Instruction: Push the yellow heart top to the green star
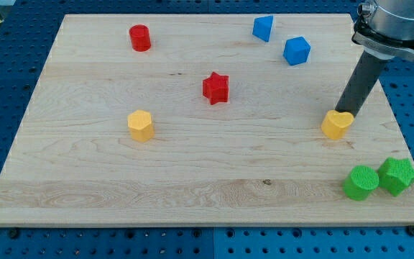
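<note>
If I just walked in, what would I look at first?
Likely the big dark rod at the view's right, with my tip right at the top edge of the yellow heart. Next, the two bright green blocks at the bottom right corner: a green star and a green cylinder side by side. The red star stands alone near the middle.

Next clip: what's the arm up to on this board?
My tip sits against the upper edge of the yellow heart, near the board's right side. The green star lies below it, toward the view's bottom right, beside a green cylinder. The heart has not reached the star.
</note>
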`<state>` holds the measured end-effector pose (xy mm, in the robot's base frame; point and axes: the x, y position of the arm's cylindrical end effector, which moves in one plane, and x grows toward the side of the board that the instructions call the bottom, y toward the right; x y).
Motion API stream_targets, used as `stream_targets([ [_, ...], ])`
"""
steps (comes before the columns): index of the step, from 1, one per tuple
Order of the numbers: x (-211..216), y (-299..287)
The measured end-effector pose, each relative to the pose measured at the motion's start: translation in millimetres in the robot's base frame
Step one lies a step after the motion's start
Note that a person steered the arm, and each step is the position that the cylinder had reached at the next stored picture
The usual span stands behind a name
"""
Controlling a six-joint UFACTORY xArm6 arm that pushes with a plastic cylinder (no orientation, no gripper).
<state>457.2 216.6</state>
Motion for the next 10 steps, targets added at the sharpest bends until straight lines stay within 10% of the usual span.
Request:
stream_targets([
  [5, -13, -73],
  [10, 19, -19],
])
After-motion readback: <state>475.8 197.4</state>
